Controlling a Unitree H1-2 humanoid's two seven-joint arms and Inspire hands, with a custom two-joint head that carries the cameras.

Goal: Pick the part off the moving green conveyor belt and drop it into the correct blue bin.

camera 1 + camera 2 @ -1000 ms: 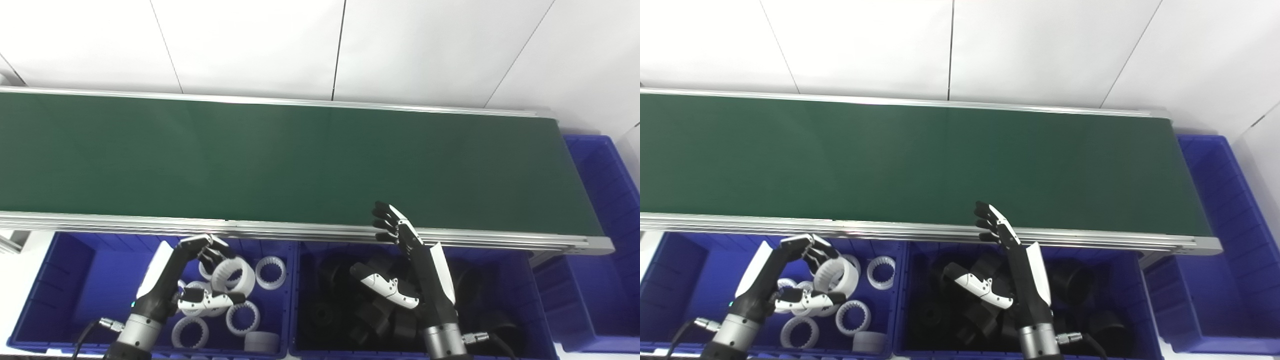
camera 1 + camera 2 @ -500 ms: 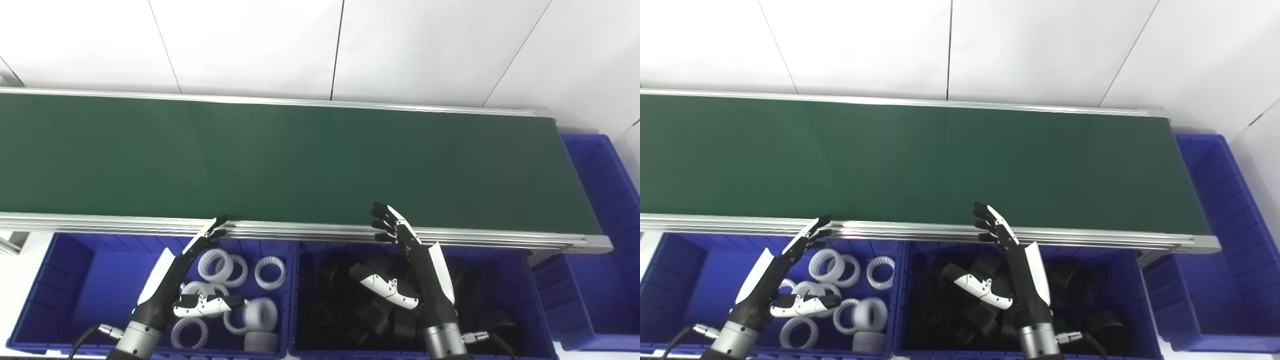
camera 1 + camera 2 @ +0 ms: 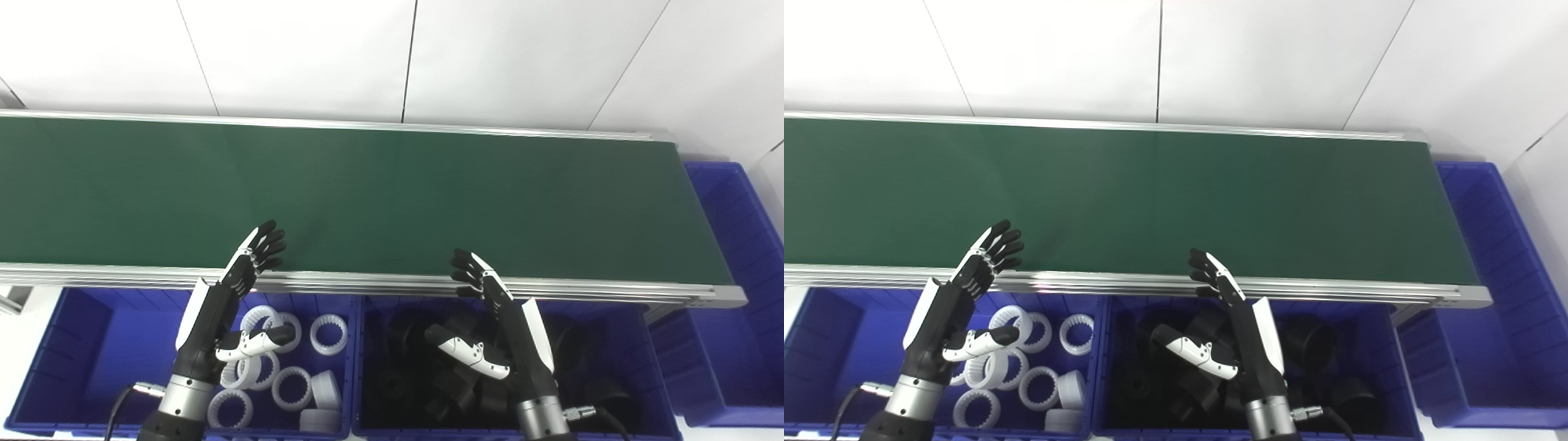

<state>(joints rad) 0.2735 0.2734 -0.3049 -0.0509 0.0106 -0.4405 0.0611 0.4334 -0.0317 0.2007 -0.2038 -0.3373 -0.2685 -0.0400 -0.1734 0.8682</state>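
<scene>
White wall panels are backing the long green conveyor belt (image 3: pixel 392 190), which is carrying no part. Both the left hand (image 3: pixel 229 309) and right hand (image 3: pixel 490 331) are waiting open and empty. White toothed plastic rings (image 3: pixel 288 367) are lying in the blue bin (image 3: pixel 79 361) under the left hand, so another pick is probably pending.

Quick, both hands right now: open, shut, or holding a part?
Left hand: open, fingers spread, holding nothing, above the bin of white toothed rings.
Right hand: open, holding nothing, above the bin of black parts.
</scene>
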